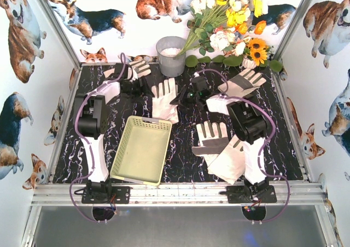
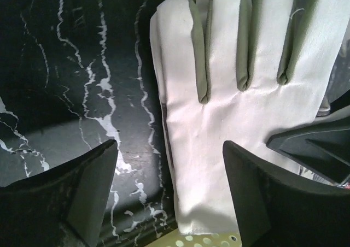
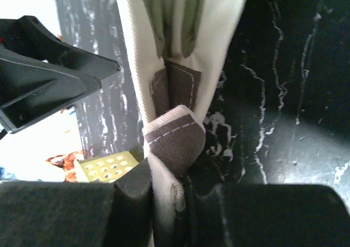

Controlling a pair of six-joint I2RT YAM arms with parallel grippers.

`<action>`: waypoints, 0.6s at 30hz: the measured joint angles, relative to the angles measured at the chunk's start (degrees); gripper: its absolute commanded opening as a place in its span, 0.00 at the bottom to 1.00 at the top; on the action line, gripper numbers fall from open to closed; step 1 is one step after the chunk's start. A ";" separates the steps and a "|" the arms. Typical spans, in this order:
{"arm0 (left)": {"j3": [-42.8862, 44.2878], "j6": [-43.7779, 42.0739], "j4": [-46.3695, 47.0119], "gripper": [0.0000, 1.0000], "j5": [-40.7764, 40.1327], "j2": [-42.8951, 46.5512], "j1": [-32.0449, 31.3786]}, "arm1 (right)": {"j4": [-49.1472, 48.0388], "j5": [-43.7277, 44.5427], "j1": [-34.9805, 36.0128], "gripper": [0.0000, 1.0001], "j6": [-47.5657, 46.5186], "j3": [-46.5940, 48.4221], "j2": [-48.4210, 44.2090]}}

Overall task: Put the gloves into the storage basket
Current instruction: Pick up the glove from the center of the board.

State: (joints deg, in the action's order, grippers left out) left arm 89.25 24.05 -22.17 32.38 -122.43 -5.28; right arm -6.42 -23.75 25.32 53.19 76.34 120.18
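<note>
Right claw (image 3: 164, 198) pinched on right-side edge of cream-white leather glove (image 1: 164, 96); left claw (image 2: 169, 187) spread above it. Glove's fingers pointing far, cuff seemingly touching far rim of pale yellow-green perforated plastic basket (image 1: 142, 148) on black marbled desk (image 1: 186, 159).

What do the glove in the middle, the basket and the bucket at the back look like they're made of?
The middle glove: the cream palm looks like smooth, matte leather or something leather-like, with stitched seams and grey suede-like patches. The basket: pale yellow-green plastic, slightly glossy, moulded with rows of small holes. The bucket: probably metal, going by its dull grey sheen, though that is not certain.
</note>
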 measured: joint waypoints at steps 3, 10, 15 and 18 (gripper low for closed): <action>-0.02 0.68 0.17 0.79 0.76 2.64 0.02 | 1.62 -0.17 -0.39 0.00 -1.33 -0.02 -3.54; -3.74 5.11 5.86 0.85 5.62 10.95 0.11 | 5.31 -2.36 -0.92 0.00 -3.58 -0.02 -10.32; -8.70 12.20 13.49 0.87 10.47 15.91 0.11 | 7.56 -4.74 -0.90 0.00 -4.02 0.20 -14.75; -11.50 16.48 17.44 0.89 12.57 18.21 0.11 | 8.63 -6.10 -0.83 0.00 -3.96 0.83 -17.40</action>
State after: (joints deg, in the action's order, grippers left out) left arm 77.76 40.53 -4.73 44.95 -104.22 -5.17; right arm 2.22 -29.85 24.49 49.23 77.17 102.78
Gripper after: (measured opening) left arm 0.873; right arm 0.123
